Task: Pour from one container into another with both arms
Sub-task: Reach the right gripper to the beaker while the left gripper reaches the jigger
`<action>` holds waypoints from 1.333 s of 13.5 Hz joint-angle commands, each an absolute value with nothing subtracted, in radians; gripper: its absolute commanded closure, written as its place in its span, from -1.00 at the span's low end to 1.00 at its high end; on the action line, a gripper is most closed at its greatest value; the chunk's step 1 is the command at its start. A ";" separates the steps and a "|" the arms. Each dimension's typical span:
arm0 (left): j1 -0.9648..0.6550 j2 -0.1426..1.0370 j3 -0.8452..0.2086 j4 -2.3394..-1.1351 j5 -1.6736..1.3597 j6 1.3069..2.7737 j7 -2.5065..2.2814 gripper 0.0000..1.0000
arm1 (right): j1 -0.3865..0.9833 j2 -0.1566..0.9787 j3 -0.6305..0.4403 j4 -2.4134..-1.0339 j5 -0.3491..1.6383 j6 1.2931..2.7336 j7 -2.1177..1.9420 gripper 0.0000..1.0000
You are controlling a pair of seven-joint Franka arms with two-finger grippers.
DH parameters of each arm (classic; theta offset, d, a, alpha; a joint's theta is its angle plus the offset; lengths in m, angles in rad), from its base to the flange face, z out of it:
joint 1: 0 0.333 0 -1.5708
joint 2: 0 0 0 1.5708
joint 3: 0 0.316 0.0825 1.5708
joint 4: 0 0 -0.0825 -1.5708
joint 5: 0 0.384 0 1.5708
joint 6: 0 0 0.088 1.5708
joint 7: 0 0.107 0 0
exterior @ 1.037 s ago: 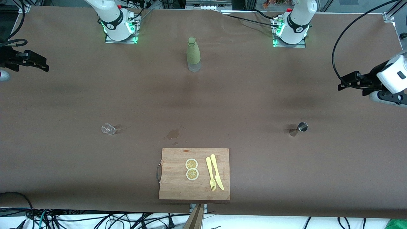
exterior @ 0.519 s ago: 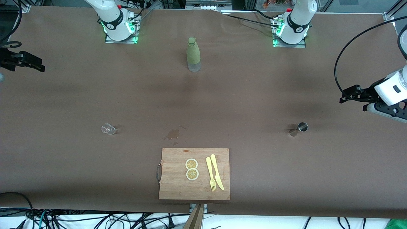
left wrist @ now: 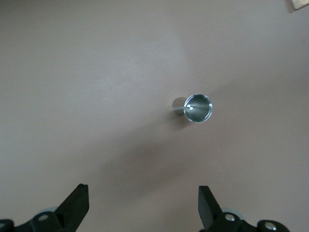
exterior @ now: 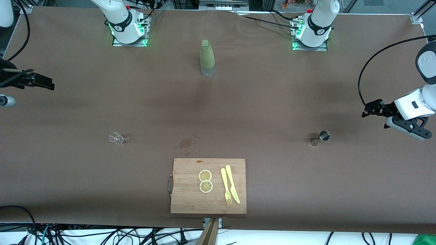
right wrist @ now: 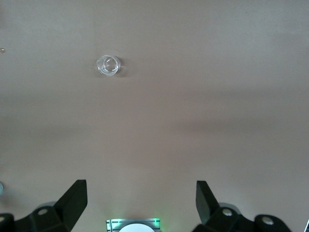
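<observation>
Table (exterior: 68, 177): brown cover fills the front view; a damp stain (exterior: 185, 143) sits just above the cutting board (exterior: 190, 200), so liquid already marks this cloth and more would spread.
Left arm (exterior: 414, 105): comes in at the right edge of the front view, mid-height.
Right arm (exterior: 6, 15): shows at the left edge, upper part of the view.
Bottle (exterior: 207, 58): green, upright, upper centre between the two bases, well apart from both grippers.
Left gripper (exterior: 371, 109): fingers spread wide, holding nothing, over bare table above and right of the metal cup. Risk, I'd say: a skewed descent nudges the cup over.
Right gripper (exterior: 42, 82): fingers wide apart, empty, over the table's left edge, well apart from the glass.
Metal cup (exterior: 324, 136): small, narrow, standing right of centre; seen from above in the left wrist view (left wrist: 198, 107). Likely tippy.
Glass (exterior: 116, 137): clear, small, left of centre; hard to see against the cloth, so a misjudged grab could slip or knock it.
</observation>
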State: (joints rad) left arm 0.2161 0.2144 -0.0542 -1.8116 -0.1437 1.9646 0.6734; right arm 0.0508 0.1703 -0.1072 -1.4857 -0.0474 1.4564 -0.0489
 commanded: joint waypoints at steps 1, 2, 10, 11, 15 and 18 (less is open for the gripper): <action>0.248 0.248 -0.058 -1.824 -0.225 1.997 0.813 -1.00 | 0.054 0.172 -0.098 -1.505 -0.048 1.468 -0.060 -1.00; 0.256 0.262 -0.058 -1.824 -0.245 2.005 0.848 -1.00 | 0.046 0.170 -0.098 -1.509 -0.046 1.471 -0.060 -1.00; 0.307 0.416 -0.048 -1.825 -0.492 2.069 1.260 -1.00 | 0.019 0.160 -0.109 -1.627 -0.034 1.636 -0.507 -1.00; 0.308 0.434 -0.040 -1.827 -0.529 2.069 1.341 -1.00 | 0.008 0.160 -0.113 -1.659 -0.017 1.684 -0.579 -1.00; 0.308 0.511 -0.017 -1.838 -0.733 2.071 1.668 -1.00 | -0.002 0.164 -0.218 -1.787 0.180 1.833 -0.890 -1.00; 0.308 0.563 0.011 -1.838 -0.874 2.071 1.895 -1.00 | -0.011 0.181 -0.261 -1.899 0.380 1.968 -1.174 -1.00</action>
State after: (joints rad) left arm 0.3054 0.5402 -0.0038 -1.8372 -0.7972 2.0639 1.7464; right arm -0.0055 0.1945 -0.2496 -1.8193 0.2822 1.8963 -1.0321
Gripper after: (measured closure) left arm 0.000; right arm 0.000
